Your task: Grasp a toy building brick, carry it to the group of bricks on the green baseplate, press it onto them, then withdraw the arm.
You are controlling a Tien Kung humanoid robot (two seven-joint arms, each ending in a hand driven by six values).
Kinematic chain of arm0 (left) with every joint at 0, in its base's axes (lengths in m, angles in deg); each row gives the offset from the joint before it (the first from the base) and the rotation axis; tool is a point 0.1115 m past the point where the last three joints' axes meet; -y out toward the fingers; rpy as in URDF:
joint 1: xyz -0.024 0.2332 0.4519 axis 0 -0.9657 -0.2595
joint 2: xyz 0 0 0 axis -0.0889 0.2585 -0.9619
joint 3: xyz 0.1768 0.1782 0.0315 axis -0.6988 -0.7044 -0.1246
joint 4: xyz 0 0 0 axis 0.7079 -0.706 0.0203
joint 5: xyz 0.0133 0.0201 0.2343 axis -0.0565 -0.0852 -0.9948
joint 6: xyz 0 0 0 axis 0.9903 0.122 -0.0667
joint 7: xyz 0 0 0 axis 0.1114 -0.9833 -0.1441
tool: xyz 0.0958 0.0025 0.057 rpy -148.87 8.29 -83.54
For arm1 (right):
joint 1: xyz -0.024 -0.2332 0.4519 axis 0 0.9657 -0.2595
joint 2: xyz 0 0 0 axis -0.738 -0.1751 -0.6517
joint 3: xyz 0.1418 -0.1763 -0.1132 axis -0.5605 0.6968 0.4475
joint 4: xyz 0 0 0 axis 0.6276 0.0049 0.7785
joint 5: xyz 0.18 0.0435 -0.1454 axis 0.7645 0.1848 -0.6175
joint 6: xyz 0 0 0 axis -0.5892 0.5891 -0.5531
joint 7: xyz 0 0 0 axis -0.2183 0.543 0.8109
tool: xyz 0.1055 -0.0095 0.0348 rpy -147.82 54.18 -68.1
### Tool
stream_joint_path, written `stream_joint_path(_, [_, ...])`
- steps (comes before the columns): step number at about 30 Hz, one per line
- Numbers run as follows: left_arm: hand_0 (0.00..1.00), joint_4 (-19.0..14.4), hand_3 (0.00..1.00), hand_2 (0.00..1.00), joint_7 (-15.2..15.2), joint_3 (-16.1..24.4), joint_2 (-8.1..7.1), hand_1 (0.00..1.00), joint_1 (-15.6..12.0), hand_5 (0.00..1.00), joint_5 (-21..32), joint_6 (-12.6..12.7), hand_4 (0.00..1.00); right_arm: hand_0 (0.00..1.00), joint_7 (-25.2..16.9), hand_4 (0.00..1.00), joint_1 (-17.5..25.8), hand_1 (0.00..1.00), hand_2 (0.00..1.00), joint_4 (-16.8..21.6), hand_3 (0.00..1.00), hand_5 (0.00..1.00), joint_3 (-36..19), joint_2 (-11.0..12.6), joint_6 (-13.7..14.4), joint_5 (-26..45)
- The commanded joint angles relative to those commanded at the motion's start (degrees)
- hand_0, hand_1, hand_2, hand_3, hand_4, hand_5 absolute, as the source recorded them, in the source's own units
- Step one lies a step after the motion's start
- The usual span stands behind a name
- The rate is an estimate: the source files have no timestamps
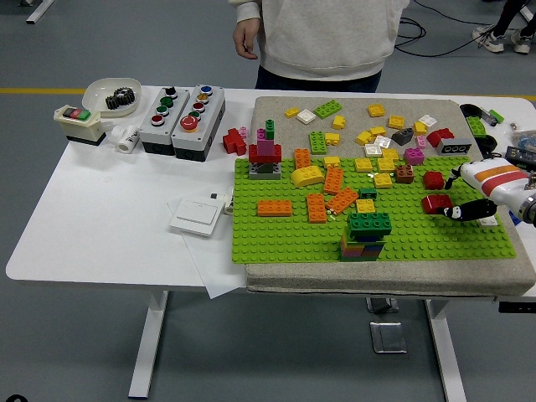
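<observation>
Red brick [435, 203] lies on the green baseplate [276, 239] near its right side, right at the black fingertips of the right hand [471, 209]. The baseplate rests on a grey-beige mat [268, 109] that covers the right part of a white table [100, 218], and the floor around is blue-grey with a yellow line running behind the table's left end. No readable writing shows on any object; the print is too small to make out.

On the baseplate's near middle stands the stacked group of bricks [367, 234], green on top with coloured layers beneath. Orange, yellow, red and pink bricks are scattered across the plate and the mat behind it. On the bare table to the left sit two grey button boxes [182, 109], a white bowl [110, 94], a small switch box [78, 122] and a white wall switch [199, 215].

The right arm comes in low from the right edge, its white and orange forearm level over the plate's right border. Its dark fingers point left toward the red brick; whether they grip it or merely touch it cannot be told. A person in a light sweatshirt [322, 38] stands at the far side, one hand [244, 40] hanging by the hip.
</observation>
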Motion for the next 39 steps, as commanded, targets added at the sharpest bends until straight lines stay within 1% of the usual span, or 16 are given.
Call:
stream_joint_path(16, [0.669,0.0,0.589,0.731,0.0,0.0,-0.03,0.711,0.3,0.664,0.0,0.0,0.674,0.701,-0.1,0.835,-0.3,0.685,0.729,0.1,0.653,0.638,-0.6,-0.2,0.1,0.3])
stream_joint_path(18, [0.669,0.0,0.589,0.731,0.0,0.0,-0.01,0.711,0.3,0.665,0.0,0.0,0.673,0.69,-0.4,0.834,-0.4,0.678,0.723,0.4,0.639,0.641,-0.7,-0.1,0.3,0.7])
stream_joint_path(21, [0.669,0.0,0.589,0.731,0.0,0.0,0.0,0.711,0.4,0.665,0.2,0.1,0.673,0.69,-1.7,0.834,-0.4,0.678,0.723,1.1,0.639,0.641,-1.5,0.0,1.7,2.2])
stream_joint_path(23, [0.669,0.0,0.589,0.731,0.0,0.0,0.02,0.711,0.4,0.665,0.2,0.1,0.673,0.69,-2.1,0.834,-0.3,0.678,0.723,1.4,0.639,0.641,-1.9,0.0,2.2,2.7])
stream_joint_path(24, [0.669,0.0,0.589,0.73,0.0,0.0,0.01,0.711,0.4,0.666,0.2,0.1,0.674,0.618,-2.5,0.845,-0.2,0.602,0.661,2.0,0.573,0.698,-2.2,0.2,2.8,3.3])
stream_joint_path(28, [0.669,0.0,0.589,0.73,0.0,0.1,-0.01,0.711,0.3,0.666,0.0,0.0,0.674,0.618,-4.3,0.845,0.0,0.602,0.661,3.8,0.573,0.698,-2.4,0.8,5.4,5.4])
stream_joint_path(29, [0.669,0.0,0.589,0.73,0.0,0.1,-0.01,0.711,0.3,0.666,0.0,0.0,0.674,0.618,-4.4,0.845,0.0,0.602,0.661,3.9,0.573,0.698,-2.4,0.9,5.5,5.5])
stream_joint_path(30, [0.669,0.0,0.589,0.73,0.0,0.1,-0.01,0.711,0.3,0.664,0.0,0.0,0.673,0.537,-4.7,0.856,0.0,0.525,0.613,3.9,0.585,0.847,-2.4,0.9,5.6,5.8])
stream_joint_path(33, [0.669,0.0,0.589,0.73,0.0,0.0,-0.03,0.711,0.3,0.664,0.0,0.0,0.673,0.537,-5.0,0.856,0.0,0.525,0.613,3.9,0.585,0.847,-2.4,0.9,4.7,6.1])
stream_joint_path(35, [0.669,0.1,0.589,0.73,0.0,0.0,-0.02,0.711,0.3,0.664,0.1,0.0,0.673,0.537,-4.6,0.856,0.0,0.525,0.613,3.8,0.585,0.847,-2.6,1.0,3.2,6.0])
stream_joint_path(36, [0.669,0.1,0.59,0.731,0.0,0.0,-0.01,0.711,0.3,0.665,0.1,0.0,0.674,0.497,-4.5,0.898,0.1,0.404,0.547,3.8,0.658,0.998,-2.6,1.0,2.7,6.0])
stream_joint_path(39, [0.669,0.1,0.59,0.731,0.0,0.0,-0.03,0.711,0.3,0.665,0.2,0.1,0.674,0.497,-4.3,0.898,0.4,0.404,0.547,3.7,0.658,0.998,-3.0,1.1,2.3,5.9])
